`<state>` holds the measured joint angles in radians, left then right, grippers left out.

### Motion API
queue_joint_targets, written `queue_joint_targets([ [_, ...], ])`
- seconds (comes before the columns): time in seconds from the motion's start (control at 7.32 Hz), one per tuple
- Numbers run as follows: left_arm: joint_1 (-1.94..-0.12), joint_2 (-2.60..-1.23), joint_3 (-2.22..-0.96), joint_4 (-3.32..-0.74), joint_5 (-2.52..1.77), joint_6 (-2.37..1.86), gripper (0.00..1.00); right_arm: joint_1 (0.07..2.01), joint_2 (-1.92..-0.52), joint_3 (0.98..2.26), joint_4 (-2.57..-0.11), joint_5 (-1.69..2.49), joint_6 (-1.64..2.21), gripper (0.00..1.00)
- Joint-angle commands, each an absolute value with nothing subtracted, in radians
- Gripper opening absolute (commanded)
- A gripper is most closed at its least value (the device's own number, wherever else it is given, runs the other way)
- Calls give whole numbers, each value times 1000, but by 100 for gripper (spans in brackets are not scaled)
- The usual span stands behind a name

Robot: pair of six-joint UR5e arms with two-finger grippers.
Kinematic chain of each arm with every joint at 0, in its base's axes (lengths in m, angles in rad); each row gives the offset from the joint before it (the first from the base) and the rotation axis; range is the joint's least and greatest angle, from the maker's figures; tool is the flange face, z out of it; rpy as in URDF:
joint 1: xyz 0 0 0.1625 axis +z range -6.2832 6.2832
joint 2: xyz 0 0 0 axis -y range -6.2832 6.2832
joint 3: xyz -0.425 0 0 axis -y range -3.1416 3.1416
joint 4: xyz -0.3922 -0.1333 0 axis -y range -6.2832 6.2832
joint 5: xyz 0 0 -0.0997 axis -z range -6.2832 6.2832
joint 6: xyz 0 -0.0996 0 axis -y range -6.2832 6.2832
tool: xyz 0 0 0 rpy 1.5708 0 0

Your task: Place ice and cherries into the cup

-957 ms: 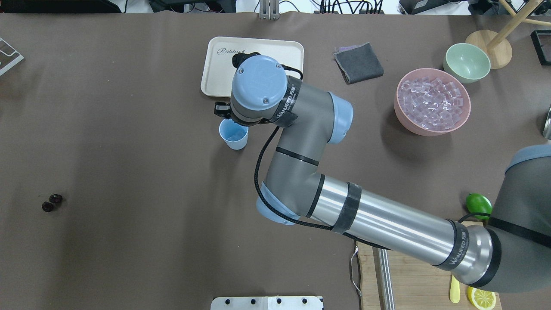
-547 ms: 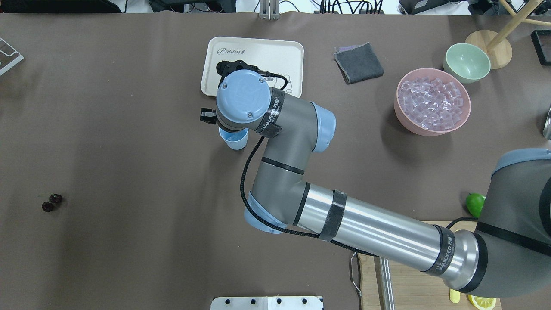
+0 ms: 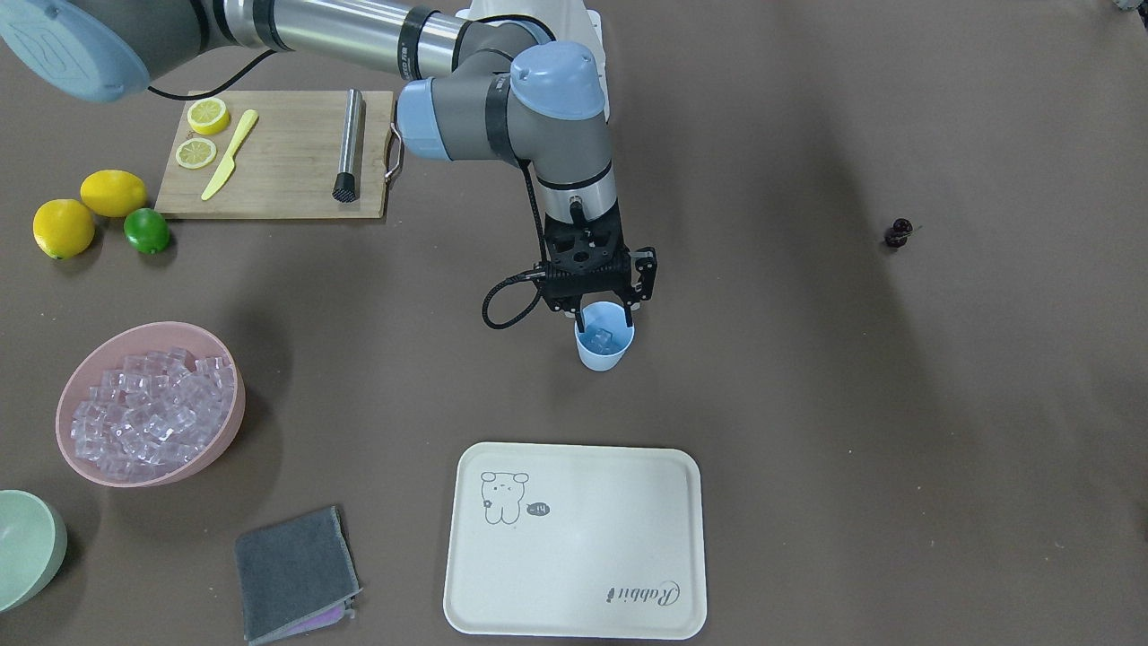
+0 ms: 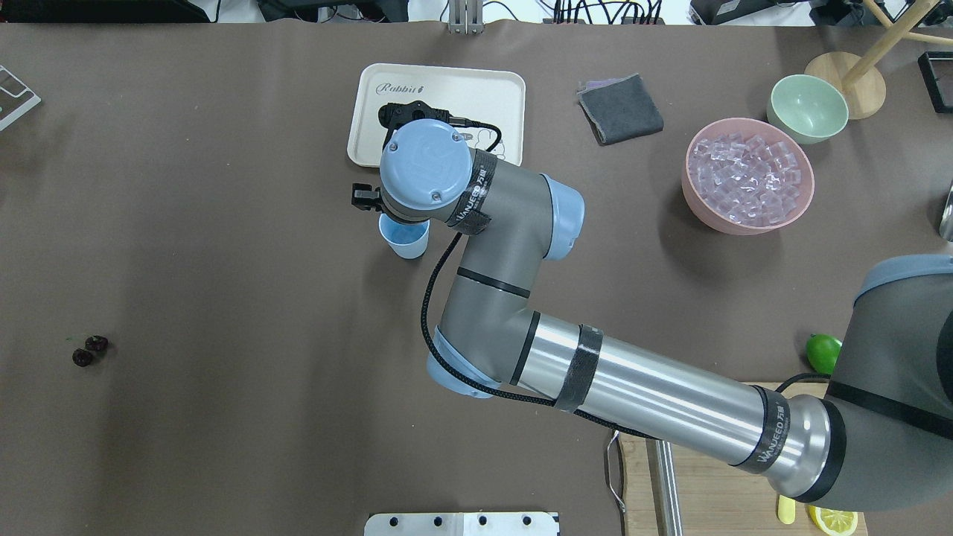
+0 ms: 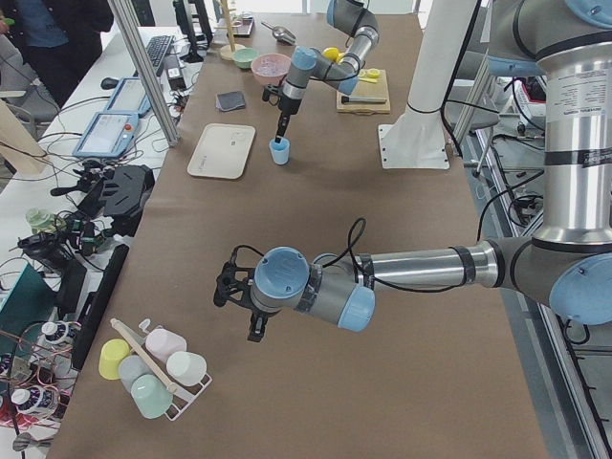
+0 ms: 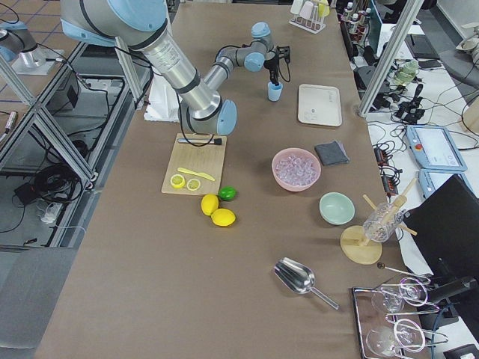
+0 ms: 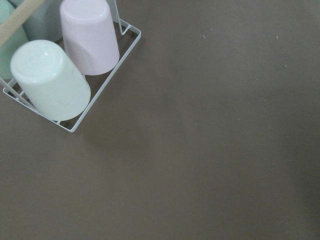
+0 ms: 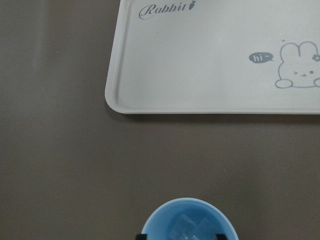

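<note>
While the right gripper hangs over the cup at frame centre, its fingers are spread, one on each side of the rim. Upright on the brown table cover, the cup stands just above the cream tray, with ice inside. At right, close together, lie the cherries. At left, a pink bowl holds more cubes. Near a cup rack hovers the left gripper; finger state cannot be told. Side benches carry screens and cables.
</note>
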<state>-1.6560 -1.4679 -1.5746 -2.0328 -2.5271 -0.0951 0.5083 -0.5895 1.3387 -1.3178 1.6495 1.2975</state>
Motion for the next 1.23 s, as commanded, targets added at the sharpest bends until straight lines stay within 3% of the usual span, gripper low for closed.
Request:
queue_joint_targets([
  [0.0,-1655,-1460,-1575,-2026,-2520,-97,98,578,-650,1493,-1549,1727,1228,98],
  [0.14,-1655,-1457,-1574,-2026,-2514,-98,98,666,-795,1682,-1609,1803,1081,98],
  [0.41,-1655,-1457,-1549,-2031,-2514,-97,98,902,-1114,1846,-1624,2067,731,98],
  [0.55,-1658,-1453,-1551,-2029,-2514,-95,98,984,-1246,1892,-1621,2106,531,98],
  [1.09,-1658,-1437,-1528,-2023,-2456,-115,98,1292,-1432,1879,-1614,2258,42,98],
])
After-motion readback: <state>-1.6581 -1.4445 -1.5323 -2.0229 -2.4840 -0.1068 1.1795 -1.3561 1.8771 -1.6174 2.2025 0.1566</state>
